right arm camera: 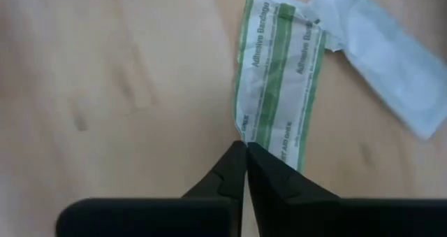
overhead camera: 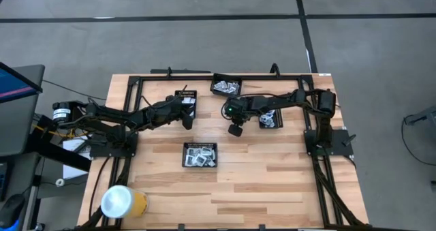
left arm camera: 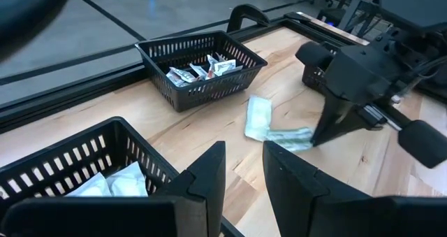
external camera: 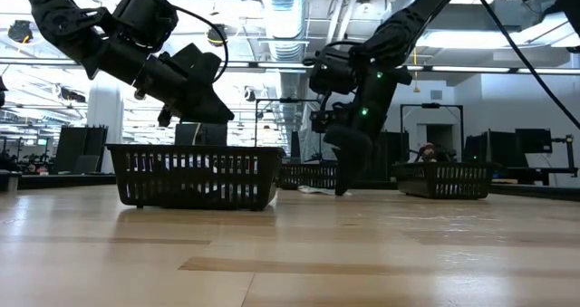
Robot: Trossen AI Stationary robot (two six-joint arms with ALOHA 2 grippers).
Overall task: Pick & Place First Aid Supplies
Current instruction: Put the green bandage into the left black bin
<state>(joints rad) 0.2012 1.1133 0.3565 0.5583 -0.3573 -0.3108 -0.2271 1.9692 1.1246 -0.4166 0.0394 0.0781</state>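
A slim green-and-white bandage strip (right arm camera: 276, 76) lies flat on the wooden table beside a pale white packet (right arm camera: 391, 62); both also show in the left wrist view, the strip (left arm camera: 290, 138) and the packet (left arm camera: 258, 117). My right gripper (right arm camera: 241, 149) points steeply down, shut at the strip's near end. Black mesh baskets hold more sachets: one at the far edge (overhead camera: 227, 86), one left of centre (overhead camera: 185, 98). My left gripper (left arm camera: 244, 167) hovers open above the left basket's rim (left arm camera: 119, 128), nothing between its fingers. My right gripper's fingertips (right arm camera: 230, 160) meet on a corner of the bandage strip's end (right arm camera: 241, 133), pinching only its edge. The fingers come from above, slanting down, roughly along the strip. The rest of the strip lies flat on the table.
A third basket (overhead camera: 270, 120) sits under my right arm and another (overhead camera: 201, 155) stands at the table's middle front. A yellow tub with a white lid stands at the near left corner. Bare wood stretches along the near right side.
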